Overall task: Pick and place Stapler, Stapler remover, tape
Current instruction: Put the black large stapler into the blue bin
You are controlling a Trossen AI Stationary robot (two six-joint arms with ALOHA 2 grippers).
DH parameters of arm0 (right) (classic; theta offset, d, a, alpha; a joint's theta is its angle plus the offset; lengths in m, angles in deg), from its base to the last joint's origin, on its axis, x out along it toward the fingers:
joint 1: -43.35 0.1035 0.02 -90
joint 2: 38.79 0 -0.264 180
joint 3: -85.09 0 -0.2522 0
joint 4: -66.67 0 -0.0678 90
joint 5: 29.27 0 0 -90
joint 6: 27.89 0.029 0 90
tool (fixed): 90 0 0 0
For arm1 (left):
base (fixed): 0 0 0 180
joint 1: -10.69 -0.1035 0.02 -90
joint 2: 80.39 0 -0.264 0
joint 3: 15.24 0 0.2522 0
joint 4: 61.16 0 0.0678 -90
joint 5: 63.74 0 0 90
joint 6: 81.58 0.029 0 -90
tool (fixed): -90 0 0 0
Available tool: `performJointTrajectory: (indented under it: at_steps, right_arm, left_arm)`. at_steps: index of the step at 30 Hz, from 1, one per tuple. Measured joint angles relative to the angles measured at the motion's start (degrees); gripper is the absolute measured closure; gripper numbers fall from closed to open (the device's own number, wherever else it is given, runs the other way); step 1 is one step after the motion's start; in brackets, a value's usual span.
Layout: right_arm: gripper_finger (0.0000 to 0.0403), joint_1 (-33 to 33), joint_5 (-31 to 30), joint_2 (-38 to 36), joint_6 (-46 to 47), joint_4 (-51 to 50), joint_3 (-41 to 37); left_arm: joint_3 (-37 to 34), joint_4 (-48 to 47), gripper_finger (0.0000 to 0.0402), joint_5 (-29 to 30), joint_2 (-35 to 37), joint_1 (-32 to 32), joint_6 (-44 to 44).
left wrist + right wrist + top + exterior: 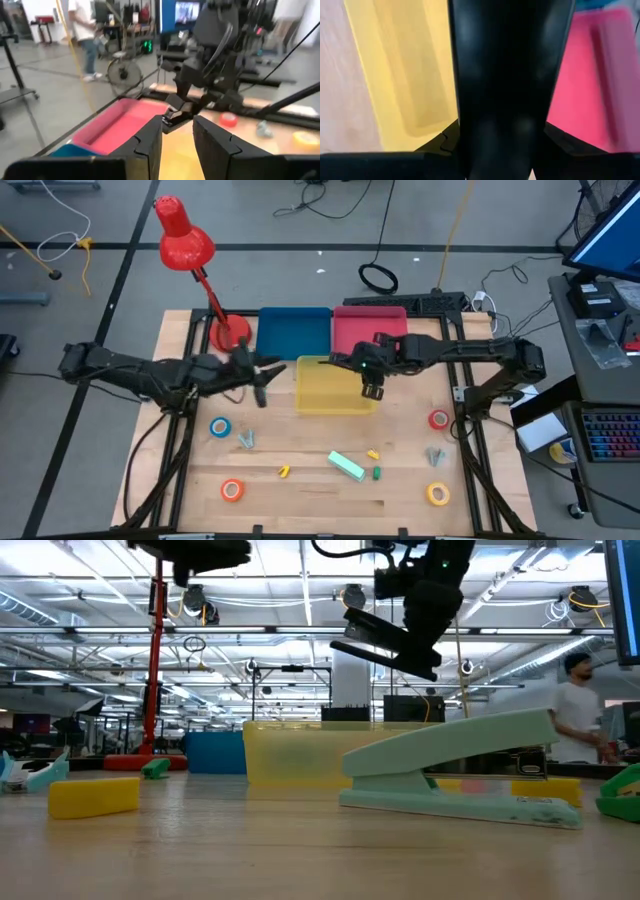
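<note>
Right gripper [372, 385] holds a black stapler [385, 640] above the yellow bin [310, 395].

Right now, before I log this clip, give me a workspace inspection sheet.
Surface: wooden table, items scattered.
Job's things: mint stapler, blue tape, orange tape, red tape, yellow tape and two grey staple removers lying on the table.
Clutter: red lamp.
Hands: left hand open, empty; right hand shut on black stapler over yellow bin.
Cables: coiled black cable on floor.
Surroundings: person beyond table.
</note>
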Motion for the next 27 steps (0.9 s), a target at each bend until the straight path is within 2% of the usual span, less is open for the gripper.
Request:
performJointTrajectory:
  at_steps: [7, 12, 15, 21, 27]
  right_arm:
    - [0.0257, -2.98, -0.51, -0.02, -13.67, 3.96, 0.00]
    - [0.0257, -3.28, -6.21, -0.02, -21.86, 9.20, 0.02]
    - [0.0257, -3.17, -6.67, -0.02, -25.07, 11.27, 0.02]
    - [0.0257, -3.10, -6.70, -0.02, -25.88, 12.13, 0.02]
    - [0.0257, -3.10, -7.50, -0.02, -25.66, 12.27, 0.02]
  left_arm:
    - [13.41, -12.18, 0.0291, -0.74, -10.62, -2.22, 4.57]
    - [22.85, -21.55, 0.0291, -0.77, -17.35, -3.70, 7.46]
    - [29.06, -27.29, 0.0286, -0.71, -21.34, -4.41, 10.17]
    - [38.82, -33.64, 0.0248, -0.71, -28.26, -5.46, 15.87]
    - [41.51, -34.60, 0.0190, -1.14, -31.85, -5.90, 18.74]
